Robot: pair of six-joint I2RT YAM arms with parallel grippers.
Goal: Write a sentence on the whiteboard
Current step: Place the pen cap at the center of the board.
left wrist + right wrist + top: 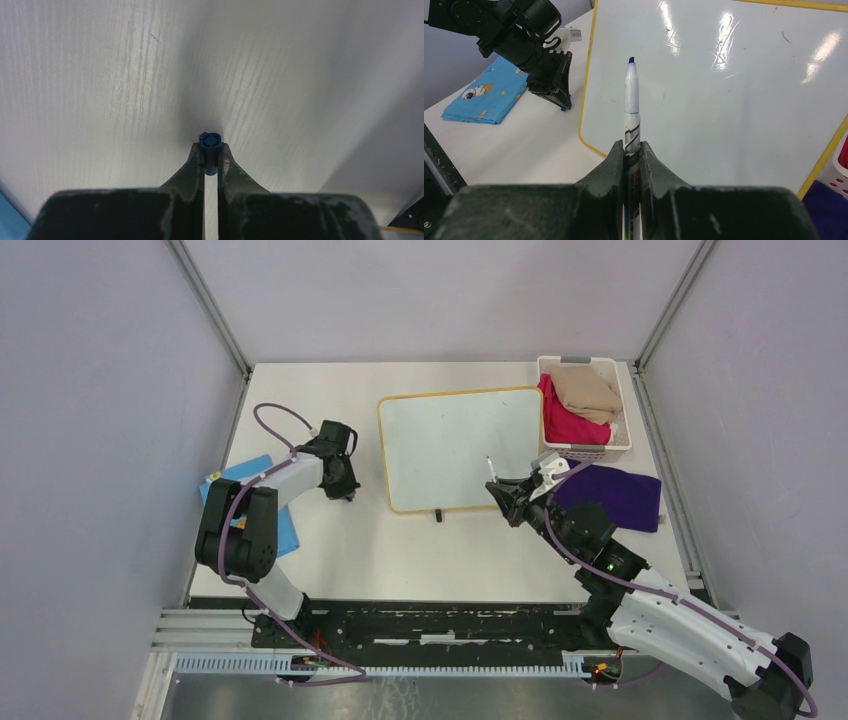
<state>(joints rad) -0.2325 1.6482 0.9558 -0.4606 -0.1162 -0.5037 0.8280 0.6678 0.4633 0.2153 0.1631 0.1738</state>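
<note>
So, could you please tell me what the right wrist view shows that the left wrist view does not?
Only the right wrist view: the right gripper shut on the uncapped marker, its blue tip over the blank whiteboard. Only the left wrist view: the blue cap end-on, pinched in the left gripper. Both: the white table and the left gripper.
</note>
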